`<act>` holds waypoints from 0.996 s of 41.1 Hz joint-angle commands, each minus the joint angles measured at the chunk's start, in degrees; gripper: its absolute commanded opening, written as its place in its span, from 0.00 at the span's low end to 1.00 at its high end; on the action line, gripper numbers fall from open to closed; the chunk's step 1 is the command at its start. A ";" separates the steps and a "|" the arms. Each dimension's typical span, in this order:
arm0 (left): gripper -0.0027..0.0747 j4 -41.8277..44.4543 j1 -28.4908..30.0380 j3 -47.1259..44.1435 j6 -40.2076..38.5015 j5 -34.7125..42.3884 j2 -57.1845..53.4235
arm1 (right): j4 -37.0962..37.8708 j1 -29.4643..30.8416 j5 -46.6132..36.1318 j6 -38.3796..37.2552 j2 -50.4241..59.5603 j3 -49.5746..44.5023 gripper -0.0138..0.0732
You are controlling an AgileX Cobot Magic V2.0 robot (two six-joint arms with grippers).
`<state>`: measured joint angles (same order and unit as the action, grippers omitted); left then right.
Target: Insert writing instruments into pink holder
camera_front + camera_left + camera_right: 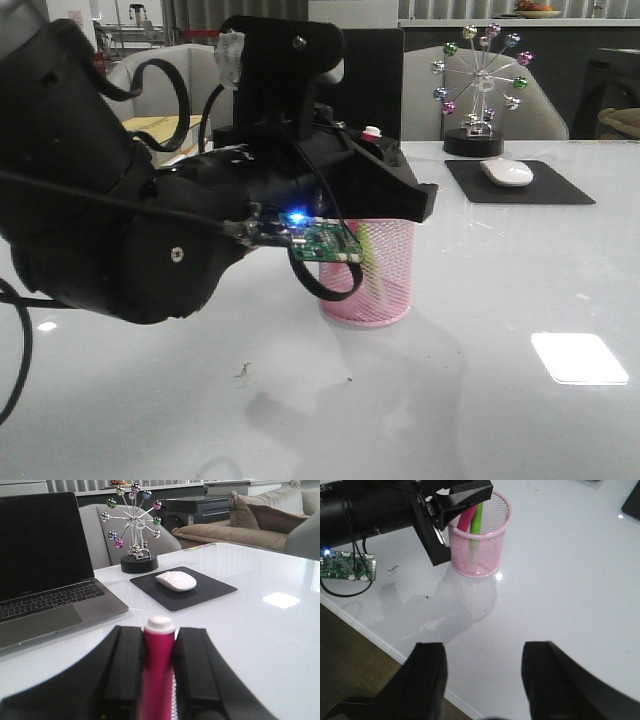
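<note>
Left pincer (159, 680) closed on the magenta marker (158, 675) directly above the pink holder (479, 540), marker's lower end inside beside the green marker (477, 517), holder upright on white tabletop (560, 580), right pincer (482, 680) spread wide, empty, well apart from the holder

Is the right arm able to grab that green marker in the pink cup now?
Probably not: the left end effector, gripping the pink marker, sits over the pink cup beside the green marker.

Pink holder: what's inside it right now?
In the holder: the green marker and the pink marker, the pink one gripped by the left gripper. That gripper covers the green marker's top; both lower ends blur behind the mesh, so whether they touch bottom is unclear.
</note>
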<state>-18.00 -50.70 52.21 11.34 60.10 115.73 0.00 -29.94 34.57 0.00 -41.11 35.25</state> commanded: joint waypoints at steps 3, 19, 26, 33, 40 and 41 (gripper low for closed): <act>0.50 -0.12 -0.34 1.54 0.09 4.42 -2.71 | 0.00 0.42 -3.81 0.00 0.33 1.72 0.68; 0.52 0.78 -0.34 3.10 0.09 -1.86 -7.41 | 0.00 0.42 -3.81 0.00 0.33 1.72 0.68; 0.52 5.09 0.72 6.98 0.42 -28.71 -16.92 | 0.00 0.42 -3.81 0.00 0.33 1.72 0.68; 0.52 8.70 2.38 10.52 0.42 -58.33 -28.41 | 0.00 0.42 -3.81 0.00 0.33 1.72 0.68; 0.52 8.81 4.76 11.48 0.42 -81.18 -39.09 | 0.00 0.42 -3.81 0.00 0.33 1.72 0.68; 0.52 9.04 4.97 11.48 0.42 -83.57 -40.37 | 0.00 0.42 -3.81 0.00 0.33 1.72 0.68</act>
<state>-9.29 -46.51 61.46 11.70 -16.31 82.28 0.00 -29.94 34.57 0.00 -41.11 35.25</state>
